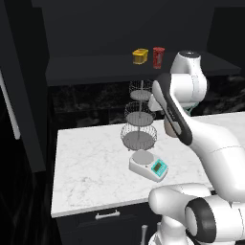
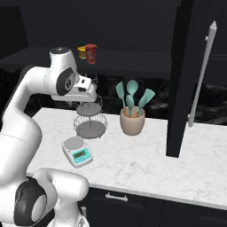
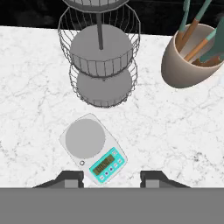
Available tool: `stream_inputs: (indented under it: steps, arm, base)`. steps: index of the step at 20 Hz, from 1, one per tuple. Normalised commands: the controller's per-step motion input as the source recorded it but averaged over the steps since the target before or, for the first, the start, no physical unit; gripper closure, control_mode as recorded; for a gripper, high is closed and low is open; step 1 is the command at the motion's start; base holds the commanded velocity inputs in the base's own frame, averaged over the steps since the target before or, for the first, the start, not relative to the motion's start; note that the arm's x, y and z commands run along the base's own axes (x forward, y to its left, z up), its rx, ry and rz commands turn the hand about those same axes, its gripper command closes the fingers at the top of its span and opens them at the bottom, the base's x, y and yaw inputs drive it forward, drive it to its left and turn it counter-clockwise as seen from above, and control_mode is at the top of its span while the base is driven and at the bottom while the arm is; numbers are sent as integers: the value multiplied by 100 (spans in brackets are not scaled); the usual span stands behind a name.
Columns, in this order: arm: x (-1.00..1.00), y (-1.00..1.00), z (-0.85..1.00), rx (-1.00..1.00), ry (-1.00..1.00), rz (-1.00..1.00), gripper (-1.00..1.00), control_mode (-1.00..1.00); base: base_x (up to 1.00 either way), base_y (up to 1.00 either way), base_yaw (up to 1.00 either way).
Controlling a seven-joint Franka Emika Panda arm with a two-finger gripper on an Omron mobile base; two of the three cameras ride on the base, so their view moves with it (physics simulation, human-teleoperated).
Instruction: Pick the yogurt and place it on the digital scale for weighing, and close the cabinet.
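Observation:
The yogurt (image 1: pixel 158 57) (image 2: pixel 91 53) is a small red cup standing on the shelf of the open black cabinet (image 1: pixel 91 67) (image 2: pixel 184 88), beside a yellow container (image 1: pixel 140 56). The white digital scale (image 1: pixel 148 165) (image 2: pixel 77 150) (image 3: pixel 94 148) lies on the marble counter with its grey plate bare. My gripper (image 3: pixel 111 178) hangs above the counter, pointing down just beyond the scale's display end. Its fingers stand apart with nothing between them, so it is open. It is well below the shelf and the yogurt.
A tiered wire basket stand (image 1: pixel 139 119) (image 2: pixel 91 119) (image 3: pixel 103 65) rises right behind the scale. A beige pot of teal utensils (image 2: pixel 132 119) (image 3: pixel 188 61) stands to its right. The cabinet's open door with a long silver handle (image 2: pixel 201 75) juts over the counter's right part.

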Motion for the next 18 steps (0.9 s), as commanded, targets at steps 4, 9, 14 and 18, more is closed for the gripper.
stream_inputs:
  steps: [4,9,14,18]
  arm:
    - [-29,3,2,-1,-8,0,-100,-100]
    - [-37,0,39,0,-23,0,-100,-100]
    - [-13,0,50,0,-46,0,-100,-100]
    - [-2,0,68,0,-39,0,-100,-100]
  base:
    - [0,0,0]
    - [0,0,0]
    - [0,0,0]
    - [0,0,0]
